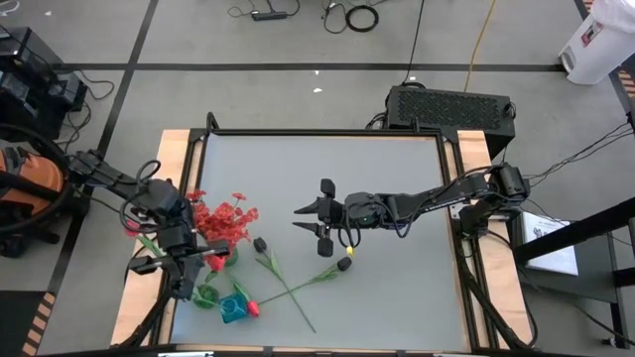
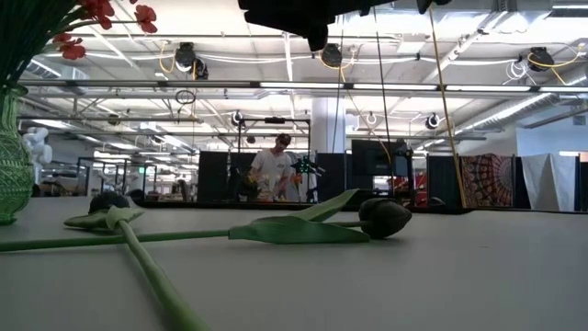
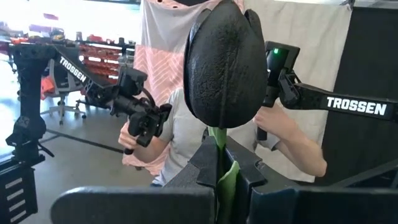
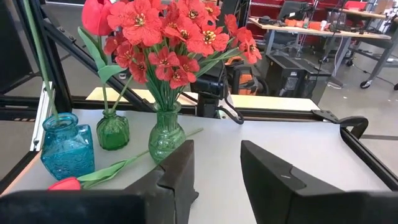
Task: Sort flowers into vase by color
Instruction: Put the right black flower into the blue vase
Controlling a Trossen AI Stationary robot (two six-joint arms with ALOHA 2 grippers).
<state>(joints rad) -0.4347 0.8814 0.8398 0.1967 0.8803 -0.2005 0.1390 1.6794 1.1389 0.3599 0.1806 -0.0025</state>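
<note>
The table point(image 1: 397, 258) carried three vases at its left edge: the green vase point(image 4: 166, 132) packed with red blooms point(image 4: 168, 37), evidently the red group. The left gripper point(image 3: 221, 177) was clamped on a black bud's point(image 3: 225, 62) stem, held upright for vasing. The right gripper point(image 1: 319, 213) hovered mid-table, fingers parted, empty, above two more black buds.

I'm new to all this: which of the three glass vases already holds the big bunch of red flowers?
The taller green vase at the back. The blue vase and the small round green vase hold only single thin stems.
</note>
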